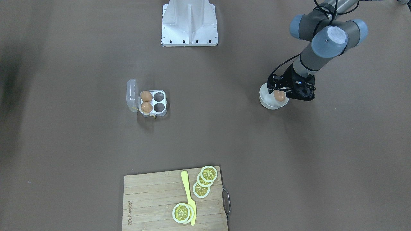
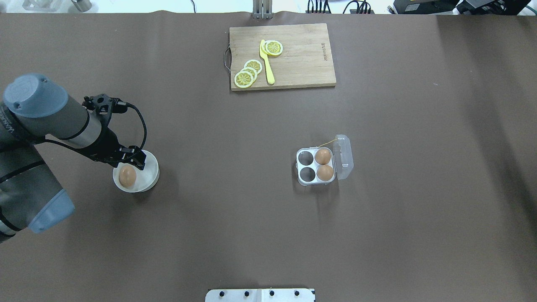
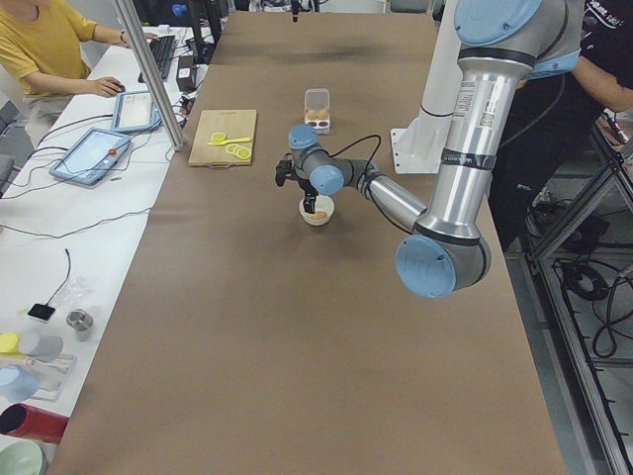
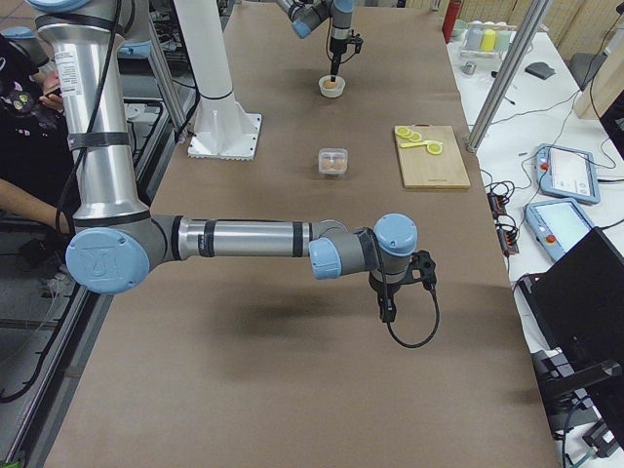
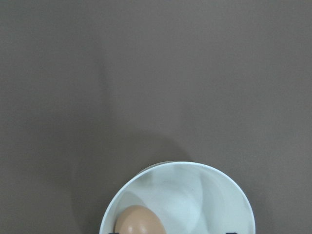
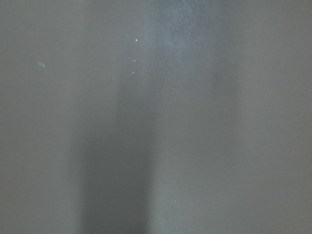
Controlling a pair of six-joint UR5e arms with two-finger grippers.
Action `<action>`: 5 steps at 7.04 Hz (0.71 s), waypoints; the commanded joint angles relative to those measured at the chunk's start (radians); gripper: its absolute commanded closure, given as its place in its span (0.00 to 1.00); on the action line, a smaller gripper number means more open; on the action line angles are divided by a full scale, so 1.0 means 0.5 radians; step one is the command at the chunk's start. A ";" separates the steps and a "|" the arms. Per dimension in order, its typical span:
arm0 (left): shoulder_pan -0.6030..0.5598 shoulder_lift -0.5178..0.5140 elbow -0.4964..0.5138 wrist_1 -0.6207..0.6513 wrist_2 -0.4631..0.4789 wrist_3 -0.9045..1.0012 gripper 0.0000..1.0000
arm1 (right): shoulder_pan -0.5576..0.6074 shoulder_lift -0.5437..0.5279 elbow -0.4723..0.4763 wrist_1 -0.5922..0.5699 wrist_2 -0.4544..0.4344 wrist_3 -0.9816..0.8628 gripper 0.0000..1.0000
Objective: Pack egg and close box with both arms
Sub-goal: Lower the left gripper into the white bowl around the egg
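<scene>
**Left pincer spread over the egg in the bowl**

On the brown worktop (image 2: 419, 230), the left arm (image 2: 54, 117) reaches over the left end and the right arm (image 4: 244, 237) hangs over the right end. The box (image 2: 315, 165) sits open near the middle, with two eggs (image 2: 322, 156) in the cells beside its lid. A white bowl (image 2: 150, 170) holds the egg (image 2: 127, 176) under the left pincer (image 2: 130, 161), whose fingers are spread. I cannot tell how the right pincer (image 4: 387, 310) is set.

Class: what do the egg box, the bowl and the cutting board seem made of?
Egg box: clear plastic, likely; the table shows through its lid. Bowl: white, smooth, glossy; ceramic or plastic, cannot tell. Cutting board: pale wood or bamboo, matt, with plank lines.
</scene>
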 commanded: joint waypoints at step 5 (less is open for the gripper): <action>0.044 0.011 0.026 -0.005 0.000 -0.006 0.25 | 0.000 0.000 0.006 0.000 -0.005 0.001 0.00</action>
